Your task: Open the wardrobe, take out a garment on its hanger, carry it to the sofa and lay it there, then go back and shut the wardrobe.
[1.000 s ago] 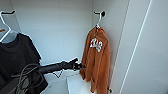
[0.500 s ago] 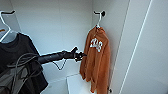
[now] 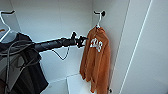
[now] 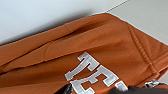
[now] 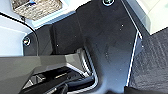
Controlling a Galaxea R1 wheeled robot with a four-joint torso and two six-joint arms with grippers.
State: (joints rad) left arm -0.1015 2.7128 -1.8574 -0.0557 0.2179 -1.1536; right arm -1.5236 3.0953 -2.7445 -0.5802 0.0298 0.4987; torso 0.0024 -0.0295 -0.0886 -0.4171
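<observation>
Left hand (image 3: 83, 41) level, extended, at garment (image 3: 97, 60)

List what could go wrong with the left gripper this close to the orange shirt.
1. The left gripper is level with the shirt, below the hanger; closing there might catch cloth alone.
2. The hanger hangs from a small black hook; a sideways pull, rather than a lift, could jam it or slide the shirt off.
3. A black garment hangs beside the arm, whose loose cable could snag.
</observation>
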